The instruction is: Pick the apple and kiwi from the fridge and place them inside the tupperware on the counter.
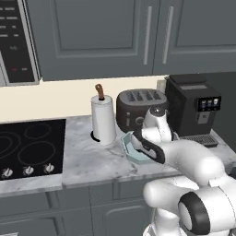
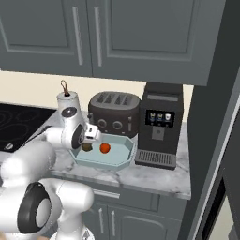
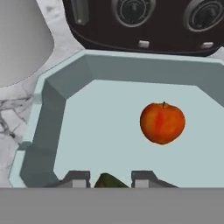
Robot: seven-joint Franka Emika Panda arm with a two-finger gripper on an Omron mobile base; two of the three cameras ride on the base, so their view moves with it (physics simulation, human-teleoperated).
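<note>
Two fingers (image 3: 80, 178) narrowly parted, kiwi (image 3: 109, 181) between, over tupperware (image 3: 41, 144).

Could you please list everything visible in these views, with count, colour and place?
apple: one, red-orange, inside the tupperware
kiwi: one, dark brown, over the tupperware, between the fingertips
tupperware: one, pale blue-green, on the counter before the toaster
counter: one, grey marbled
toaster: one, dark, behind the tupperware
paper towel roll: one, white, left of the toaster
coffee machine: one, black, right of the toaster
cooktop: one, black, far left
gripper: one, dark tips, around the kiwi
</note>
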